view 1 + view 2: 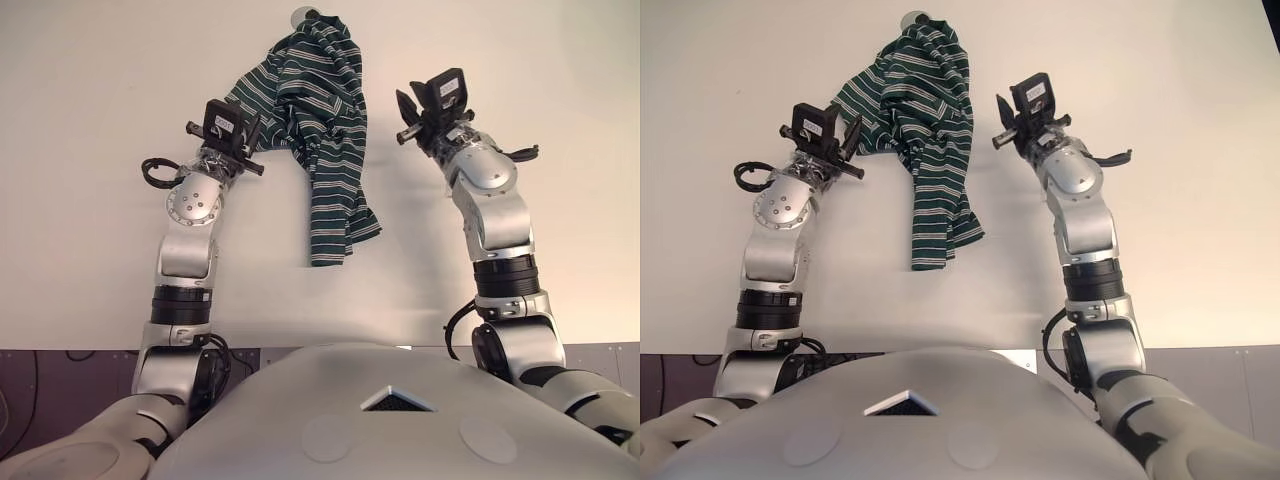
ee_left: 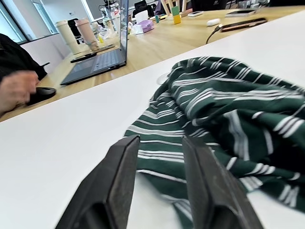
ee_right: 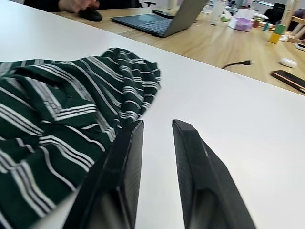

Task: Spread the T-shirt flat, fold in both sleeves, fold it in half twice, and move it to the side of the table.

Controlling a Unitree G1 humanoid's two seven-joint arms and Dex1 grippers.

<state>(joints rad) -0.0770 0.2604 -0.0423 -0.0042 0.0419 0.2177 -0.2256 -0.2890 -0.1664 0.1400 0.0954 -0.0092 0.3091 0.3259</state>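
A dark green T-shirt [image 1: 322,120] with white stripes lies crumpled on the far middle of the white table [image 1: 90,260]; one narrow part trails toward me. My left gripper [image 1: 252,140] sits just off the shirt's left edge, open. In the left wrist view its fingers [image 2: 119,176] frame the nearest striped fold [image 2: 157,152] without closing on it. My right gripper [image 1: 406,118] hovers to the right of the shirt, open and holding nothing. In the right wrist view the cloth [image 3: 57,119] lies beside one finger [image 3: 126,162], with bare table between the two.
A small grey round object [image 1: 303,14] sits at the table's far edge behind the shirt. Bare tabletop stretches on both sides of the shirt and toward the front edge [image 1: 330,345]. Beyond the table a wooden desk [image 2: 157,40] carries a laptop [image 2: 102,59].
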